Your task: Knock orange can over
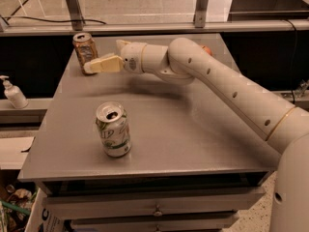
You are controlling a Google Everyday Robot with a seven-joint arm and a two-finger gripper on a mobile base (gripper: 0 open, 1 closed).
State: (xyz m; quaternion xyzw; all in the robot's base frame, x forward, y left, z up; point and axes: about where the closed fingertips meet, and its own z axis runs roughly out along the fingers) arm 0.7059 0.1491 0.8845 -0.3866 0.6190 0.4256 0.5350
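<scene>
cream pincer (101, 63) by coppery orange can (84, 49), green-and-white can (113, 130), grey table (198, 134)

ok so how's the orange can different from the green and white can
The orange can is coppery brown; the green-and-white can is pale with green markings. The orange can stands at the table's far left corner, the green-and-white can near its front edge. The gripper is beside the orange can, away from the green-and-white can. Both stand upright.
</scene>
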